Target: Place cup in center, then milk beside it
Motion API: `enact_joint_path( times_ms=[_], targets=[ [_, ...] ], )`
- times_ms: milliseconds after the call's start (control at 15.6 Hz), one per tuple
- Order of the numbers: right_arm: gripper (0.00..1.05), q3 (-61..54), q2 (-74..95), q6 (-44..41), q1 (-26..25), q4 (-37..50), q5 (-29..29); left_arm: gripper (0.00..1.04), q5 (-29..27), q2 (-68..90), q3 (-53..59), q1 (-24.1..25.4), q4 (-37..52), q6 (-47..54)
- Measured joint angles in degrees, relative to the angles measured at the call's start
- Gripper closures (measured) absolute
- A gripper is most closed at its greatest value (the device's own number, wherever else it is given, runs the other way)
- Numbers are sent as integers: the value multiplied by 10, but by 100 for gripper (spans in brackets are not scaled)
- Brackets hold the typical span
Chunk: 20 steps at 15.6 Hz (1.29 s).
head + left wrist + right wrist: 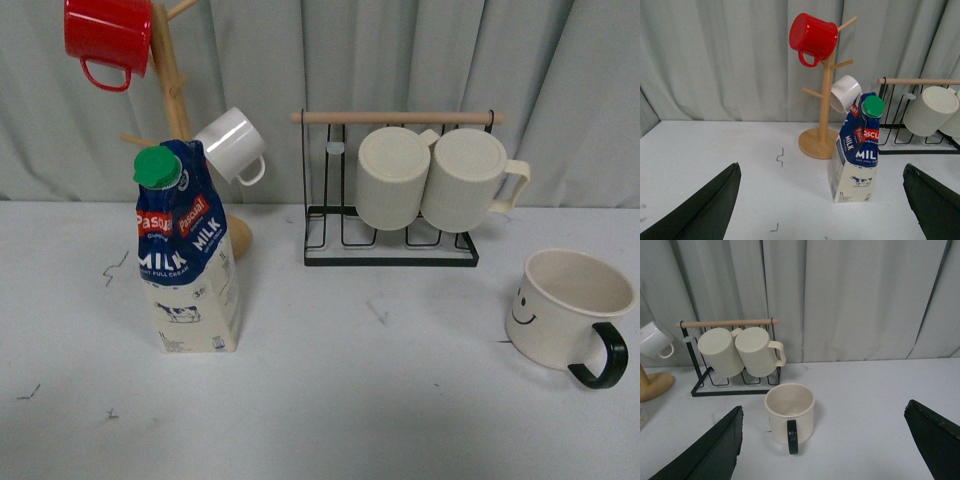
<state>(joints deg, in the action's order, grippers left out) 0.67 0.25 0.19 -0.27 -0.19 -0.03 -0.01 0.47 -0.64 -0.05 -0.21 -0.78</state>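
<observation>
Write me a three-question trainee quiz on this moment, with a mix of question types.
1. True or false: in the front view, the cup stands upright, to the right of the milk.
2. The milk's cap is: A red, B green, C blue.
3. How many ribbed mugs sit in the wire rack?
Key: 1 true; 2 B; 3 two.
</observation>
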Motion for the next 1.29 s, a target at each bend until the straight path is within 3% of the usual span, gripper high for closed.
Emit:
enact_joint_path(
  times_ms=[1285],
  targets=[
    [6, 0, 0, 0, 0, 0, 0, 7, 0, 0, 0, 0, 0, 0]
  ],
)
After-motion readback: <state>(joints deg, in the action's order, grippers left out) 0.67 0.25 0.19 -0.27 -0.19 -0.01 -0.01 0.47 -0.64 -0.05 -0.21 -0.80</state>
